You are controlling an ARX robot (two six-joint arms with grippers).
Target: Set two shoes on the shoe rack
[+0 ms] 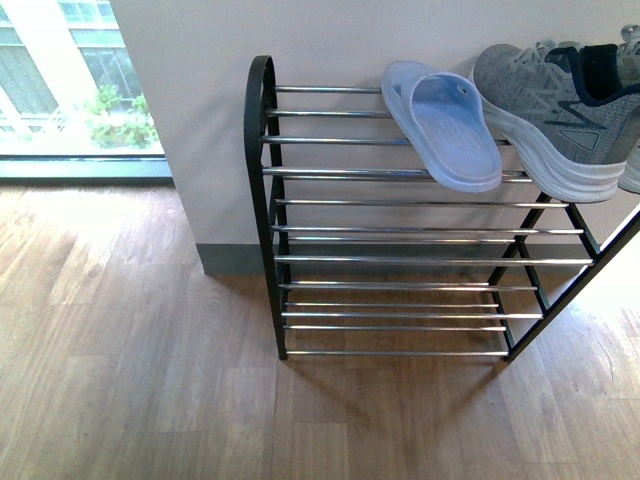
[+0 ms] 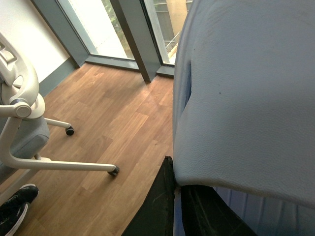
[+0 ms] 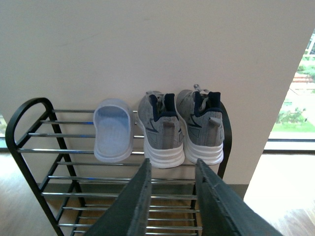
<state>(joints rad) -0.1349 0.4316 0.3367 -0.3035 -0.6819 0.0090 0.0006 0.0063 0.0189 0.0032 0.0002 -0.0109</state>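
Observation:
The shoe rack (image 1: 262,150) stands against a pale wall, black-framed with chrome rods. On its top tier lie a pale blue slide (image 1: 445,125) and, to its right, grey knit sneakers (image 1: 560,110). In the right wrist view the rack (image 3: 29,133) carries the slide (image 3: 113,130) and both sneakers (image 3: 162,130) (image 3: 202,128) side by side, heels outward. My right gripper (image 3: 173,164) hangs open in front of the rack, nothing between its fingers. My left gripper (image 2: 177,182) is shut on another pale blue slide (image 2: 246,98), held above the wooden floor. Neither gripper shows in the front view.
The left wrist view shows a white office chair (image 2: 19,123) with castors, a black shoe (image 2: 12,211) on the floor, and floor-length windows (image 2: 98,29) behind. The rack's lower tiers (image 1: 400,290) carry nothing. Wood floor (image 1: 130,360) spreads in front and to the left.

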